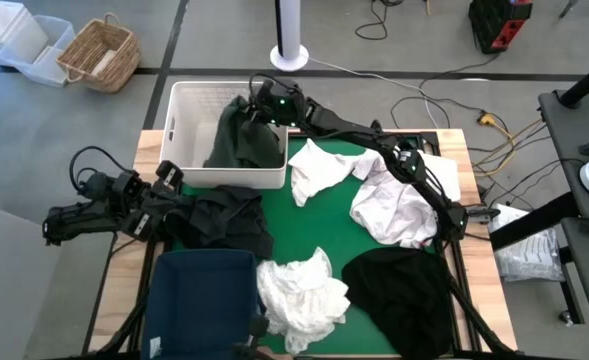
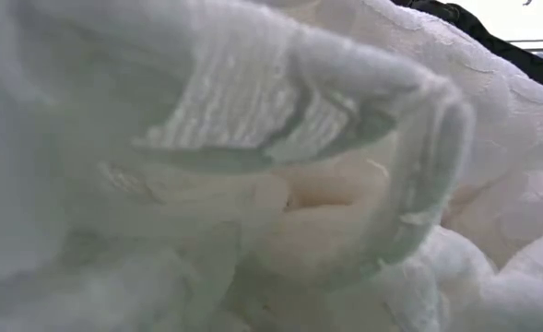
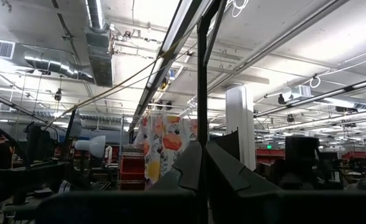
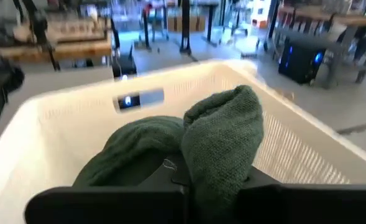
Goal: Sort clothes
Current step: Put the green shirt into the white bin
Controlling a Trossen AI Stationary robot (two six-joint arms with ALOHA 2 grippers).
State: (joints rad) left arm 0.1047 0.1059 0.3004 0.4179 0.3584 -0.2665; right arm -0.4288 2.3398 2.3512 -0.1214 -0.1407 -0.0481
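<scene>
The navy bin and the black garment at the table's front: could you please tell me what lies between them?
A crumpled white garment lies between the navy bin and the black garment, seen in the high view.

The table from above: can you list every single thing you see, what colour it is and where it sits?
Dark green knitted garment: one, hanging into the basket from the right gripper.
White fabric garments: three, on the green mat: middle, right, front.
Black fabric garments: two, front right, and left by the left gripper.
White plastic lattice basket: one, back left.
Navy blue fabric bin: one, front left.
Green mat: one, covering the table.
Wicker basket: one, tan, on the floor.
Right gripper: shut on the green garment, over the basket.
Left gripper: left edge, shut, empty.
</scene>
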